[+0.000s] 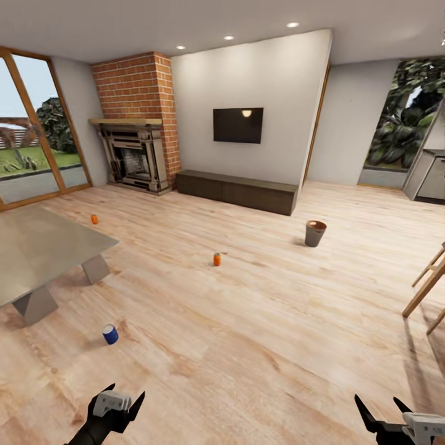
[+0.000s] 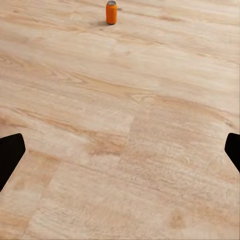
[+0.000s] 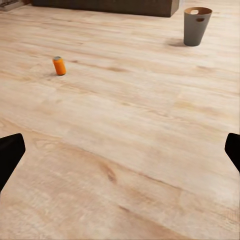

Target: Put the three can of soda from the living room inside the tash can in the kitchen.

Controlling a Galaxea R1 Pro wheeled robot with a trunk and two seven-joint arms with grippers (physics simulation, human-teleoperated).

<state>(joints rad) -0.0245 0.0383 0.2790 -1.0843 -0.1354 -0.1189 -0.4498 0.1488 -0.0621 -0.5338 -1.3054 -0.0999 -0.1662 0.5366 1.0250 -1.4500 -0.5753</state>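
Hands, left (image 1: 122, 400) and right (image 1: 384, 413), both spread wide, empty, above bare wood floor (image 1: 259, 334)

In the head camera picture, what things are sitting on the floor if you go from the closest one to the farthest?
Blue soda can → middle orange soda can → grey trash can → far orange soda can.

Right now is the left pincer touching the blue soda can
Apart. The head view shows bare floor between the left pincer and the blue soda can, which stands well ahead of it.
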